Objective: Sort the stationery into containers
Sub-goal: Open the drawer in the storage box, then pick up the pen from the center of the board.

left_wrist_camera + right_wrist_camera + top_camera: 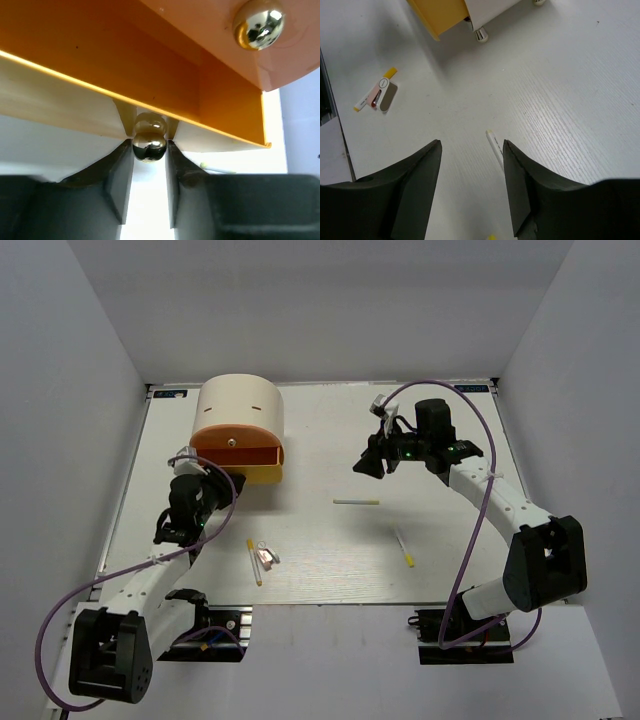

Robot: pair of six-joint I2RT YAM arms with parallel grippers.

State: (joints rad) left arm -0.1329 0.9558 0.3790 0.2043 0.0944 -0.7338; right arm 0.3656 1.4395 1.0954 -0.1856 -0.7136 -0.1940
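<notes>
**Left arm at the drawer:** At the far left of the white bench (330,575), my left pincer (149,150) is closed narrowly on the small round gold knob (149,146) of the yellow plastic drawer (262,472). One dark finger (120,185) sits against each side of the ball. The drawer is pulled out from the big cream cylindrical cabinet (240,400) and juts past the orange drawer front (238,438) above it. That front carries a second shiny gold ball (259,24).

**Right arm over the bench:** My right pincer (471,150) hangs over the middle of the bench with its jaws spread wide, holding nothing. A thin white stick with a yellow end (356,501) lies flat on the surface below it, and in the wrist view it shows in the gap between the fingers.

**Loose stationery:** A second white stick with a yellow tip (403,548) lies nearer the right arm's base, well apart from the cabinet. Towards the near edge, in front of the open drawer, a thin yellow pencil-like stick (253,562) lies together with a small pinkish clip-like piece (266,558), which is pale pink and white. All four pieces are on the bench, outside the drawers.
</notes>
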